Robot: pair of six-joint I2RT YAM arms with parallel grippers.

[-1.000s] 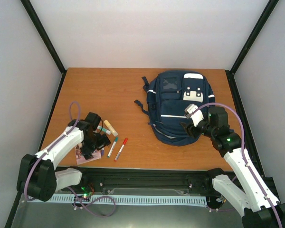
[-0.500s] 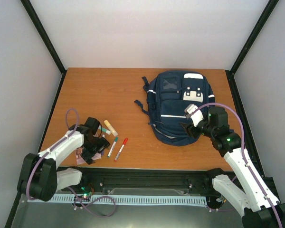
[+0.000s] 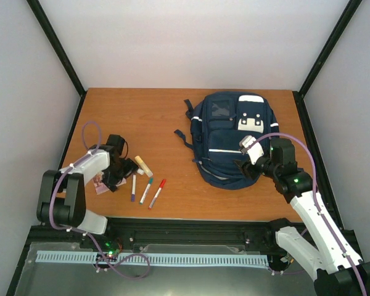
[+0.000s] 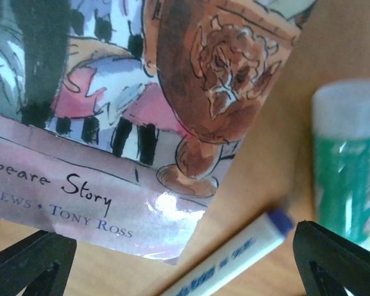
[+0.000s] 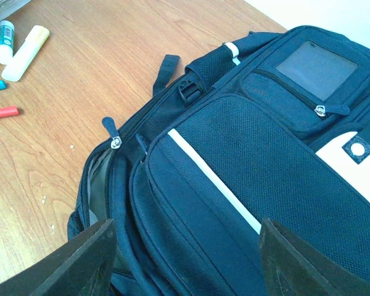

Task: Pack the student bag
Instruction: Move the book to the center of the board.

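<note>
The student bag, navy with thin white stripes and a pale patch, lies flat at the right of the table. Its main zip is part open, showing grey lining. My right gripper stands open over the bag's near end, and its jaws straddle the front pocket with nothing pinched. My left gripper hangs open low over the corner of a picture book, whose pink edge shows beside it. A blue-capped marker lies between the left fingers, untouched.
Near the book lie a green glue stick, a yellow highlighter, a purple marker, a teal marker and a red marker. Dark straps trail off the bag's left side. Black frame posts stand at the table's sides.
My left arm has swung back and left, away from the front edge. The book now shows farther from that edge, and the purple marker is uncovered. The right arm has not moved.
</note>
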